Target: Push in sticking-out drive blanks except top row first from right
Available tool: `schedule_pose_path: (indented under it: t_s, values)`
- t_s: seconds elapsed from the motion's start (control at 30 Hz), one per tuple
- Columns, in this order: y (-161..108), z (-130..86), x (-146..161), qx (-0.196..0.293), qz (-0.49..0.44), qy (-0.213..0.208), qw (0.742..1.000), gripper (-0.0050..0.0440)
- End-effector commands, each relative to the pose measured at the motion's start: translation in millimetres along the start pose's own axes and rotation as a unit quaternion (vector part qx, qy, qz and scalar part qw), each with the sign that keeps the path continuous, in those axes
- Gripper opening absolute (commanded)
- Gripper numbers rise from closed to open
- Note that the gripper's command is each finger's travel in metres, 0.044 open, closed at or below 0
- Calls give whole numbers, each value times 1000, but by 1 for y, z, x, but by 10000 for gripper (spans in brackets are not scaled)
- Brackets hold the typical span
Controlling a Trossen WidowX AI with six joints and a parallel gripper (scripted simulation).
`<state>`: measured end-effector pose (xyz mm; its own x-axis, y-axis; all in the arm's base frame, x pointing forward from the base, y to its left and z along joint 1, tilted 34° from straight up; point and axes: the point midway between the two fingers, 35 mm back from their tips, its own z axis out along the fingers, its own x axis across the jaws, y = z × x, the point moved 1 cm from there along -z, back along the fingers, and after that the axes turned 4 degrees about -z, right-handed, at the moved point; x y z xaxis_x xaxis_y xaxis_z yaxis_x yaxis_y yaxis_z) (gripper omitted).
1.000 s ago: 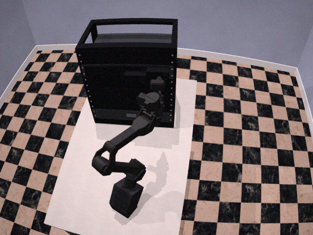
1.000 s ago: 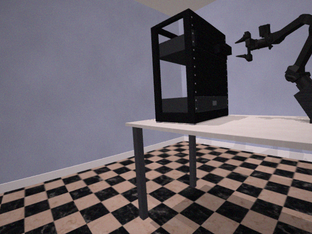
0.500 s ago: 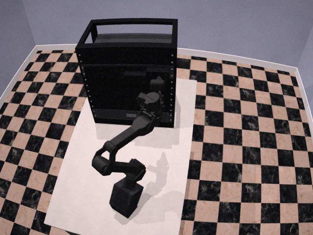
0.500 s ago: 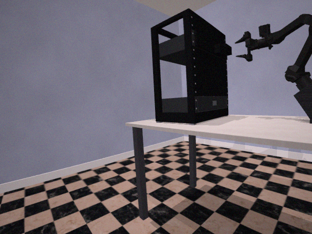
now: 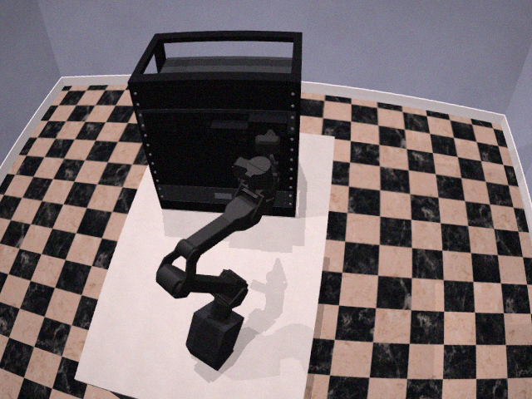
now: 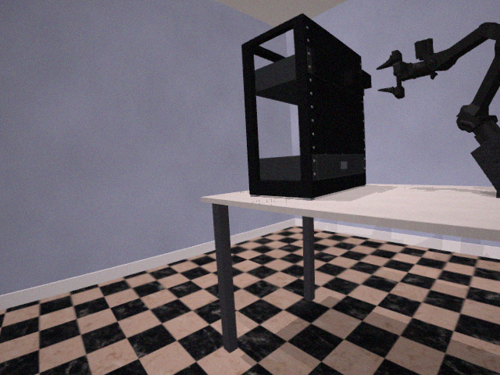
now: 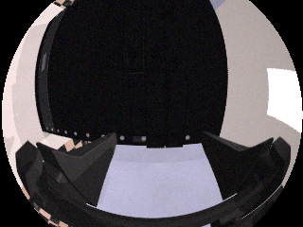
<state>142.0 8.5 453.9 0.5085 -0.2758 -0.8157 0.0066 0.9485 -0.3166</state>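
The black rack (image 5: 214,124) stands on the white table (image 5: 206,274), with its dark front facing my arm. It also shows in the side view (image 6: 306,108). One drive blank (image 6: 364,79) sticks out of the front in the top row; from above its lighter top (image 5: 229,125) shows near the middle. The other blanks are too dark to tell apart. My gripper (image 6: 381,79) (image 5: 266,139) is open and empty, with one finger above the other, a short gap in front of the rack's upper right part. In the wrist view the rack front (image 7: 135,63) fills the upper middle of the frame.
The rack stands near the table's far end, with its open frame top (image 5: 223,46) and a grey bottom panel (image 6: 339,165). My arm's base (image 5: 213,339) sits at the table's near end. A checkered floor lies far below the table edges.
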Motion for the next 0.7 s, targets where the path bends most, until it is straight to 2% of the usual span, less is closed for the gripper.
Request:
schedule_pose_path:
  t_s: [0.0,0.27,0.3,0.67]
  values:
    - [1,-1,-6,-2,-4,-7,1000,440]
    - [1,-1,-6,-2,-4,-7,1000,440]
    - [1,-1,-6,-2,-4,-7,1000,0]
    - [1,-1,-6,-2,-4,-7,1000,0]
